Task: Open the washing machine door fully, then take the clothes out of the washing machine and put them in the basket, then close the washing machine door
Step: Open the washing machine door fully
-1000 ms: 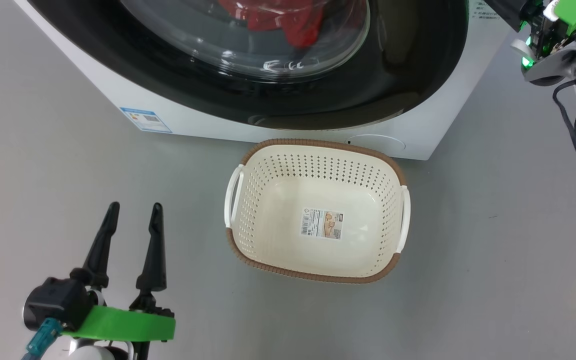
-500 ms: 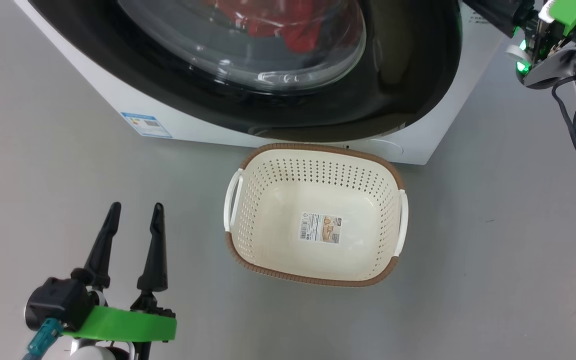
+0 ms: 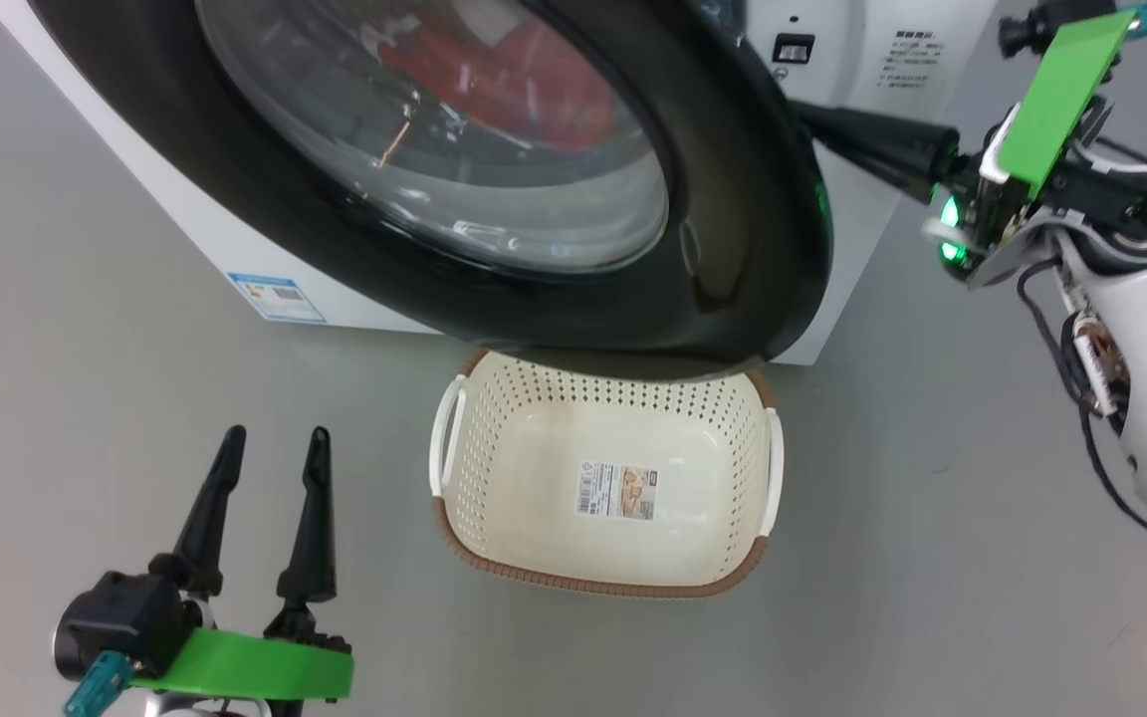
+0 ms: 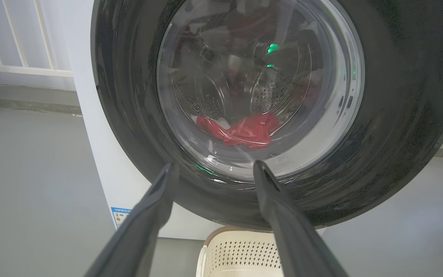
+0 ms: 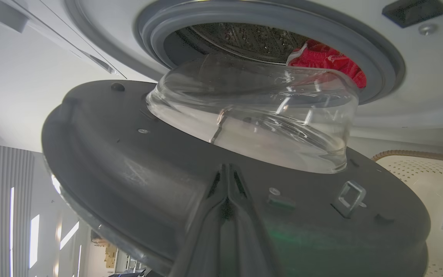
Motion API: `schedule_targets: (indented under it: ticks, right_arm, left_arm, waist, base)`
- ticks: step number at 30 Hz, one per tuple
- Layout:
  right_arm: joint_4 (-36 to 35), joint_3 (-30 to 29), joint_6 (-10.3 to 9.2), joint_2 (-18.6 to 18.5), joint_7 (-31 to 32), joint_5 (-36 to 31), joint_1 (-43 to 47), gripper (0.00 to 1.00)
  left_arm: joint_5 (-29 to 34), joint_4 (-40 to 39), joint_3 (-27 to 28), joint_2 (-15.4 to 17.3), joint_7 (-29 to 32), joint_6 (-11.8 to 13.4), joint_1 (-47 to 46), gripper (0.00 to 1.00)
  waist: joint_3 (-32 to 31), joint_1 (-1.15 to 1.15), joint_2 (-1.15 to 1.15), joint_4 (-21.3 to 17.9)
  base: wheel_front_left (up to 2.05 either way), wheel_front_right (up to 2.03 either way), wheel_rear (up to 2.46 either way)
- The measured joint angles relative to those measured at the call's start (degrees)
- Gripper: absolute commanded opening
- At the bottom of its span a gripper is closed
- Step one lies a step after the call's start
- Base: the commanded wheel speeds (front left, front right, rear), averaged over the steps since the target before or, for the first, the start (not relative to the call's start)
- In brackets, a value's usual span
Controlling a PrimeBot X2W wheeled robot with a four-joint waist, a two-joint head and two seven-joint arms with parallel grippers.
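The washing machine door [image 3: 335, 249], black-rimmed with a clear glass bowl, stands partly open and hangs over the far end of the basket [image 3: 583, 583]. Red clothes [image 3: 524, 90] show through the glass. My right gripper [image 3: 832, 124] is shut, and its tips reach behind the door's free edge. In the right wrist view the shut right gripper [image 5: 227, 169] lies against the door's grey inner face [image 5: 110, 154], with clothes [image 5: 325, 61] in the drum beyond. My left gripper [image 3: 275, 438] is open and empty over the floor, left of the basket. The left wrist view looks between the left gripper [image 4: 214, 164] fingers at the door [image 4: 398, 115] and the clothes [image 4: 244, 130].
The white washing machine [image 3: 862, 60] fills the top of the head view, with a blue label [image 3: 275, 297] low on its front. The basket holds just a sticker [image 3: 618, 490]. Grey floor spreads to the left and right. The grey gasket [image 5: 379, 54] rings the drum opening.
The door has swung outward and now overhangs the basket's far rim. My right gripper has come in behind the door's edge. The head view has shifted. The left gripper has stayed put.
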Motion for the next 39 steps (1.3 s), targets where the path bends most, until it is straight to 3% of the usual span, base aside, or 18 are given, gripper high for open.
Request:
schedule_targets:
  ticks: [19,39]
  right_arm:
    - [-11.47,0.34,0.0,2.23,4.63,-0.04,13.78,0.0]
    - [-20.78,3.16,0.0,7.04,7.15,-1.21,22.96,0.0]
  left_arm:
    - [1.51,0.22,-0.19,0.08,0.0,0.11,5.05,1.0]
    - [1.25,0.27,-0.03,0.12,0.0,1.59,7.53,1.0]
  waist:
    - [-6.41,0.0,0.0,-0.39]
    - [-8.84,0.0,0.0,2.58]
  base:
    - [0.0,0.0,0.0]
    - [0.0,0.0,0.0]
